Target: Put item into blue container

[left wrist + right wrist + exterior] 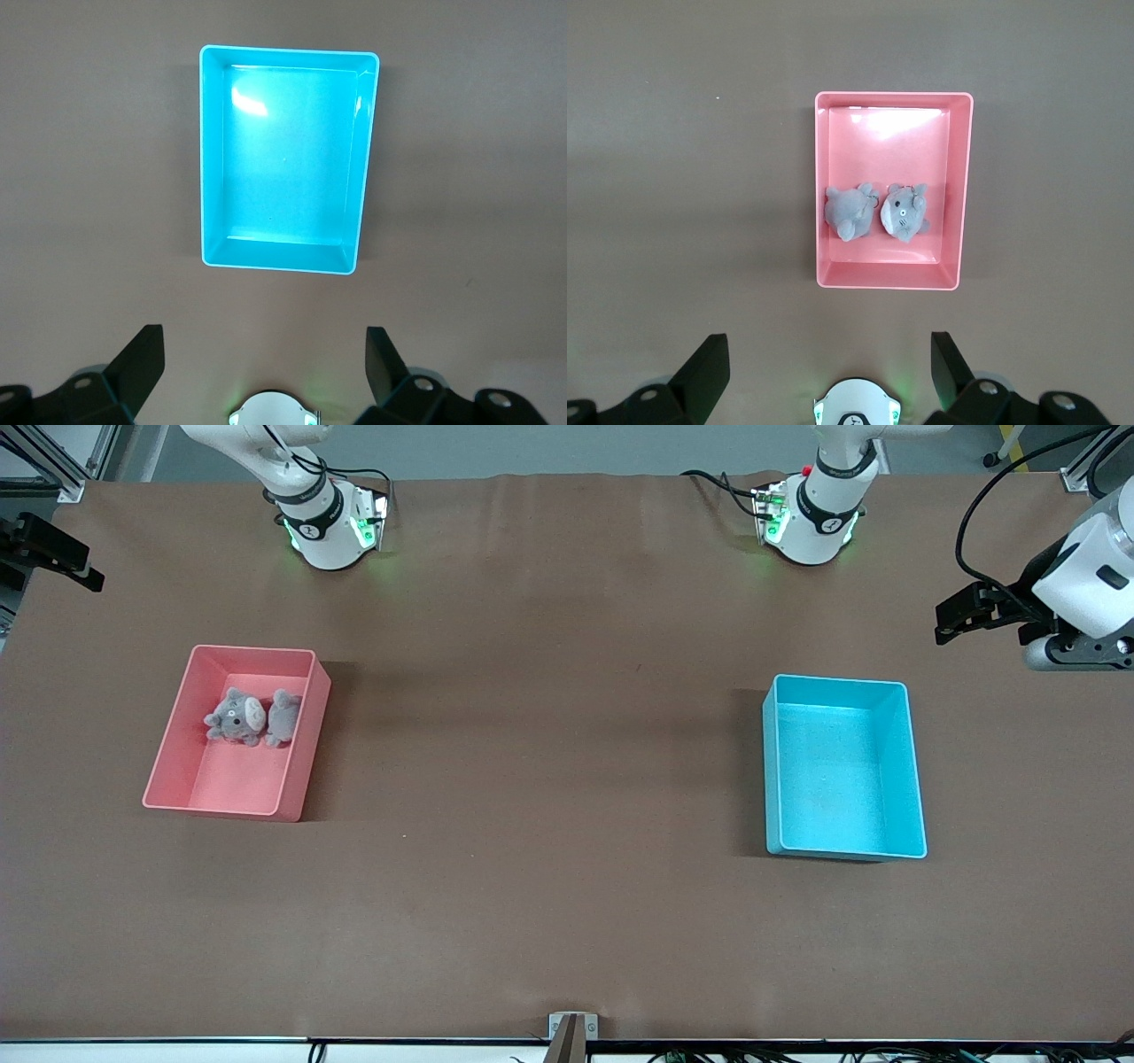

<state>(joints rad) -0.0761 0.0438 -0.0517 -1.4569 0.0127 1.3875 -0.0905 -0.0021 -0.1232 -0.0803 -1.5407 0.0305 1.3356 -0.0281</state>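
Note:
The blue container (837,779) stands open and bare inside toward the left arm's end of the table; the left wrist view looks straight down into the blue container (283,159). Two grey plush toys (235,716) (283,717) lie side by side in the pink bin (306,757) toward the right arm's end, and both plush toys (850,211) (905,211) show in the right wrist view. My left gripper (959,615) (266,341) hangs high and open with nothing in it. My right gripper (53,558) (830,345) is likewise high, open and holding nothing.
The brown table (549,779) stretches wide between the two bins. The arms' white bases (328,522) (815,518) stand along the table's edge farthest from the front camera. A small bracket (571,1027) sits at the nearest edge.

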